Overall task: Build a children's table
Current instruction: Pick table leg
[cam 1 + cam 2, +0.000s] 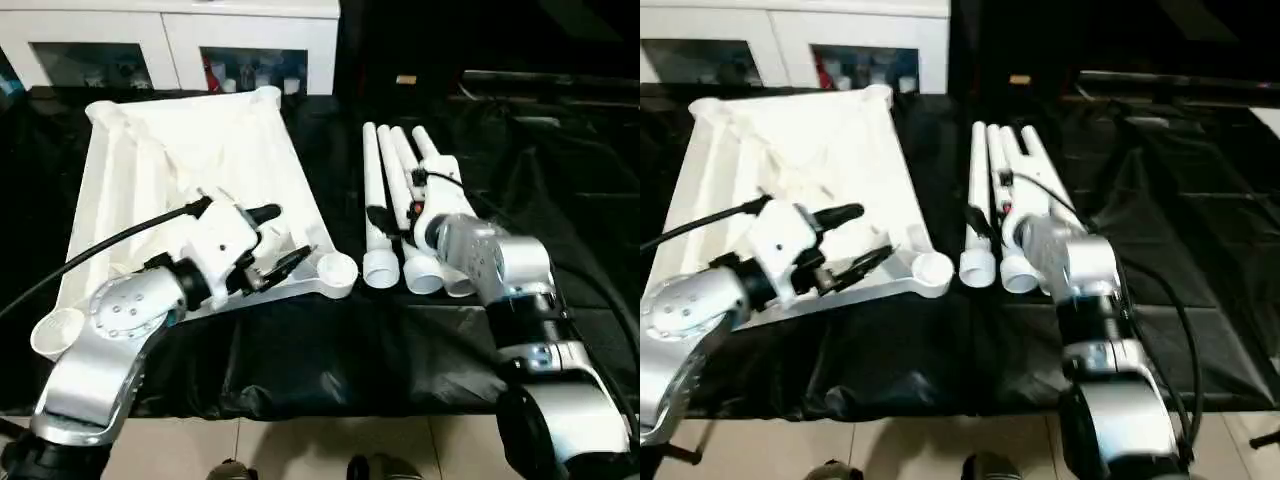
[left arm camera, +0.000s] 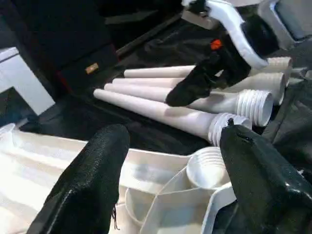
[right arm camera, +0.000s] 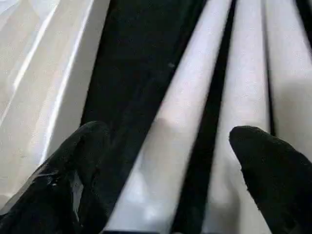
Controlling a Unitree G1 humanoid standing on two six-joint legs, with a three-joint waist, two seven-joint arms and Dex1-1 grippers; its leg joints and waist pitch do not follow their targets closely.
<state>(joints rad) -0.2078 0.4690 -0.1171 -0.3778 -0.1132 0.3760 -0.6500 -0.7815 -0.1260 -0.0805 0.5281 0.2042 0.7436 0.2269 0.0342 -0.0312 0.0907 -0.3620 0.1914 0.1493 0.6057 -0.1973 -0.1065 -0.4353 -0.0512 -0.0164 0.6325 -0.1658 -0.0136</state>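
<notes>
Here, left claw [image 1: 282,240] spread above tabletop [image 1: 150,160] edge; right claw [image 3: 170,165] spread astride leg [image 3: 170,146].

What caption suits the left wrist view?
Open left end effector over the tabletop's corner socket, four legs lying beyond.

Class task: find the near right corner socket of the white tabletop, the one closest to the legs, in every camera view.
Left eye view: socket, centre, just left of the legs.
Right eye view, left of centre.
Left wrist view, between the fingers.
Right wrist view: not seen.
Shared landmark: the legs' ribbed ends.
</notes>
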